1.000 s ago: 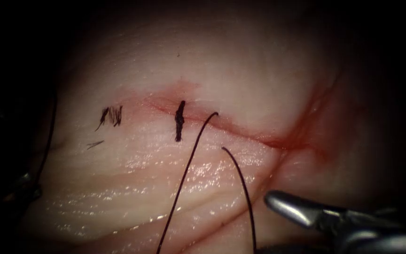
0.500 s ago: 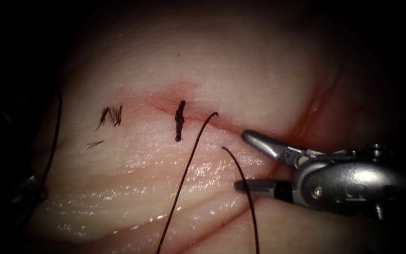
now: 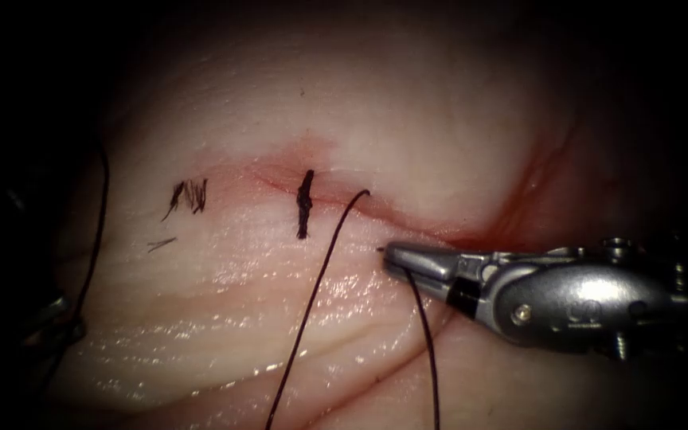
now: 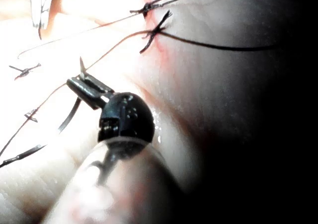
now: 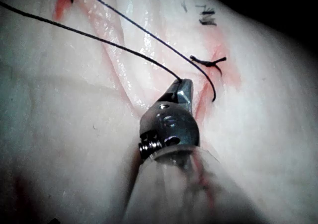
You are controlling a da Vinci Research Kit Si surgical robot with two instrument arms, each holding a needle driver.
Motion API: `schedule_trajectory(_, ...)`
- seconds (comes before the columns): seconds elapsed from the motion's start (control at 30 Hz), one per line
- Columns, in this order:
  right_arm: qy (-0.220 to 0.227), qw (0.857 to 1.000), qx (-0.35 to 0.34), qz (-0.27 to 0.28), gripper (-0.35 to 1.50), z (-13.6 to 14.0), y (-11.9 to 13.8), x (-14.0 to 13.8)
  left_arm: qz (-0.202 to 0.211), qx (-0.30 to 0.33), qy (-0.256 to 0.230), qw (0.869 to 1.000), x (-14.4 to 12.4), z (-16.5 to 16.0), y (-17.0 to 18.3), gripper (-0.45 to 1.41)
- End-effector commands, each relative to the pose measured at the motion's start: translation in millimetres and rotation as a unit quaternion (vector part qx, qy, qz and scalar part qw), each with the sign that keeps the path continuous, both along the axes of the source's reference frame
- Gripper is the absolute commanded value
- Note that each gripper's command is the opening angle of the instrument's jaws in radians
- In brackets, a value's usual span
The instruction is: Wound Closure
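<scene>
Since half a second ago my right tool (image 3: 396, 259) has slid left and clenched its jaws on the thread (image 3: 424, 334) end, just below the cut (image 3: 408, 219). My left tool (image 4: 82, 82) grips the needle (image 4: 81, 65) near its point, off the tissue (image 3: 296, 95).

Around the lit field you get nothing but darkness: black borders along the top and both sides in the endoscope view, with the light strongest in the middle and fading outward. Walls, floor and furniture can't be made out, perhaps lost in shadow.
</scene>
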State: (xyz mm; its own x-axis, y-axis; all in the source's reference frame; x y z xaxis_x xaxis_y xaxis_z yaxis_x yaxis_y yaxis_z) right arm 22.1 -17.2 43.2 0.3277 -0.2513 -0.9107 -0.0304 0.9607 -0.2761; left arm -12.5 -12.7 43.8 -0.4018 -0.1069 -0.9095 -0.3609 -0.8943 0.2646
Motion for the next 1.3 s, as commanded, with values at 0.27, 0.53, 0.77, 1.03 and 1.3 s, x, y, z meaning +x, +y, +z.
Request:
schedule_trajectory(0.27,0.015,1.000,0.002,-0.025,-0.35,-3.4,-2.4,0.5,0.001,-0.001,-0.002,1.000,-0.7,0.6,-0.2,-0.45)
schedule_trajectory(0.53,0.021,0.997,0.001,-0.072,-0.35,-8.1,-6.9,-0.1,0.002,-0.001,-0.001,1.000,-0.8,0.8,-0.2,-0.45)
schedule_trajectory(0.77,0.020,0.993,-0.003,-0.118,-0.35,-12.2,-11.0,-0.1,0.002,0.002,-0.001,1.000,-1.0,0.8,-0.3,-0.45)
schedule_trajectory(1.03,0.017,0.985,-0.006,-0.170,-0.35,-16.1,-14.5,0.0,0.002,0.002,-0.002,1.000,-1.0,0.8,-0.3,-0.45)
schedule_trajectory(1.3,0.017,0.974,-0.011,-0.226,-0.35,-18.1,-17.7,0.1,0.002,0.002,-0.002,1.000,-1.0,0.8,-0.3,-0.45)
